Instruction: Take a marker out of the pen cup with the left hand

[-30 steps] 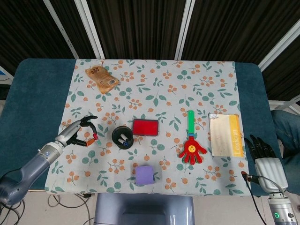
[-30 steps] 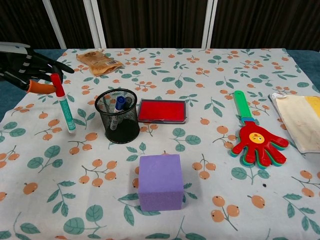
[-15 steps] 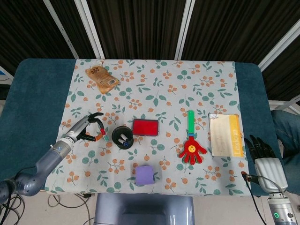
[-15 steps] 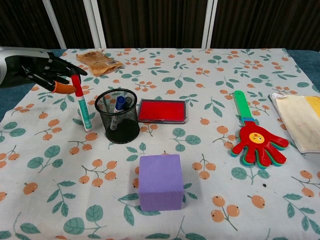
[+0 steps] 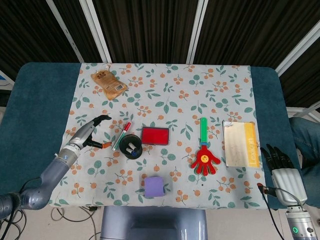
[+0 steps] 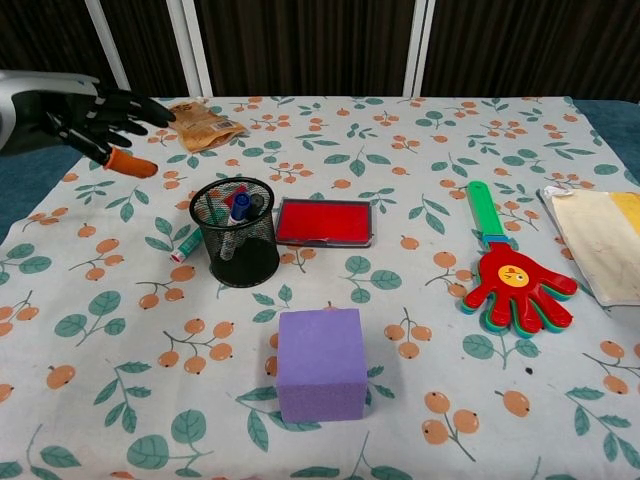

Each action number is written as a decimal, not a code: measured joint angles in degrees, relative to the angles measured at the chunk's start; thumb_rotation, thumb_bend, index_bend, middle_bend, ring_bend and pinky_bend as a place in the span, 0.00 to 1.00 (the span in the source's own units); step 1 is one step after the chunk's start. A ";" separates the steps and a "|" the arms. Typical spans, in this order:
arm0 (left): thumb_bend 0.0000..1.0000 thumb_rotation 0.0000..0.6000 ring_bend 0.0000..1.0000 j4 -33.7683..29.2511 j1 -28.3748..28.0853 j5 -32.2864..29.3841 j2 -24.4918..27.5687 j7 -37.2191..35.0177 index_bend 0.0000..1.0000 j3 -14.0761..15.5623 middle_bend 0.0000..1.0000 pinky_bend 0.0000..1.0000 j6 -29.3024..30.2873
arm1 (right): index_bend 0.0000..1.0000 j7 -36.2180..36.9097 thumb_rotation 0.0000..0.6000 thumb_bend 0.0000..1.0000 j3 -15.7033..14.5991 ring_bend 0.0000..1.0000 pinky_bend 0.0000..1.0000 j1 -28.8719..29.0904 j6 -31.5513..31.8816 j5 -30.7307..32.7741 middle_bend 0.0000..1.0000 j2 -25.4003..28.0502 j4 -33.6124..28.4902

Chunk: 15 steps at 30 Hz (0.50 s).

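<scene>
At the left of the frame the left hand (image 6: 95,115) hangs with fingers spread wide and holding nothing, while the marker (image 5: 121,136) lies on the counter (image 5: 45,95), leaning against the left side of the pen cup (image 6: 235,232). Judging from this, the marker is already out, so the hand should lift straight away without brushing the cup. At the lower right edge the right hand (image 5: 281,167) rests with fingers apart, holding nothing.

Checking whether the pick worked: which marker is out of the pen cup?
The red-capped marker lies on the tablecloth, leaning against the left side of the pen cup. The blue-capped marker stands inside the cup.
</scene>
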 measured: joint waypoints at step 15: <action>0.19 1.00 0.00 -3.84 13.90 20.81 3.09 26.38 0.17 6.15 0.05 0.00 38.25 | 0.01 -0.74 1.00 0.03 -0.09 0.00 0.15 0.05 -0.32 0.19 0.00 -0.21 -0.22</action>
